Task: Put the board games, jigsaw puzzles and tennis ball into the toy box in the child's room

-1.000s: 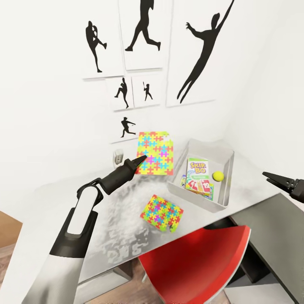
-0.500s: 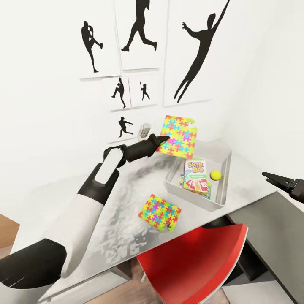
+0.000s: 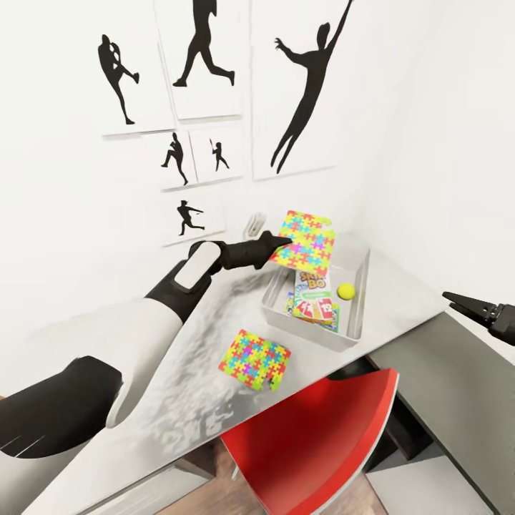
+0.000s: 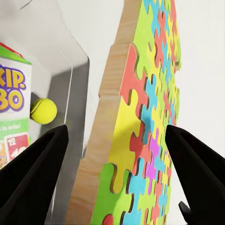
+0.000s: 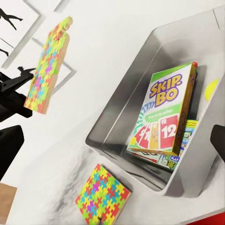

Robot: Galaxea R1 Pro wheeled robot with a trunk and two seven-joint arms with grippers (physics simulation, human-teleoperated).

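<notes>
Wood-edged flat jigsaw puzzle pinched upright by left end effector above toy box

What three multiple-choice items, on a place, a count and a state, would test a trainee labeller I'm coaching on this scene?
1. Where is the tennis ball?
A. in the toy box
B. on the chair
C. on the floor

2. How many jigsaw puzzles are visible?
A. one
B. two
C. four

3. The left gripper is:
A. open and empty
B. gripping a ball
C. holding a puzzle

Answers: A, the ball lies beside the Skip-Bo box in the bin; B, one held, one puzzle on the table; C, its fingers straddle the lifted puzzle's edge.
</notes>
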